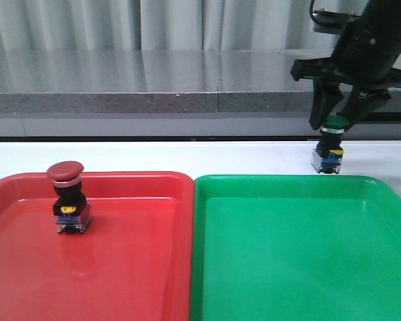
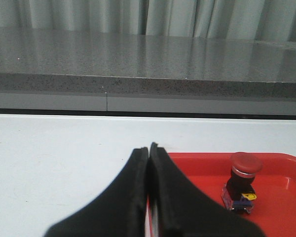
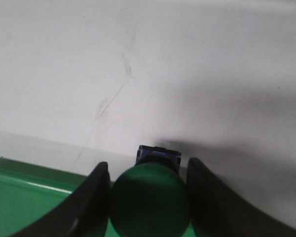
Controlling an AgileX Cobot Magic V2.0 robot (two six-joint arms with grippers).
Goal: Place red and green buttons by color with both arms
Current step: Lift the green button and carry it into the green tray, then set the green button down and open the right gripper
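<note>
The red button (image 1: 68, 200) stands upright in the far left part of the red tray (image 1: 127, 274); the left wrist view also shows this red button (image 2: 244, 182). My left gripper (image 2: 149, 147) is shut and empty, set back from the button near the red tray (image 2: 197, 170) rim, and is out of the front view. The green button (image 1: 329, 152) is upright over the white table just behind the green tray (image 1: 307, 267). My right gripper (image 1: 334, 124) comes down from above, fingers pressed on both sides of the green button (image 3: 150, 202) cap, with my right gripper (image 3: 148, 165) shut on it.
The red and green trays lie side by side at the table's front, their rims touching in the middle. A grey stone ledge (image 1: 154, 93) runs along the back under a curtain. White table (image 1: 187, 157) lies between the trays and the ledge.
</note>
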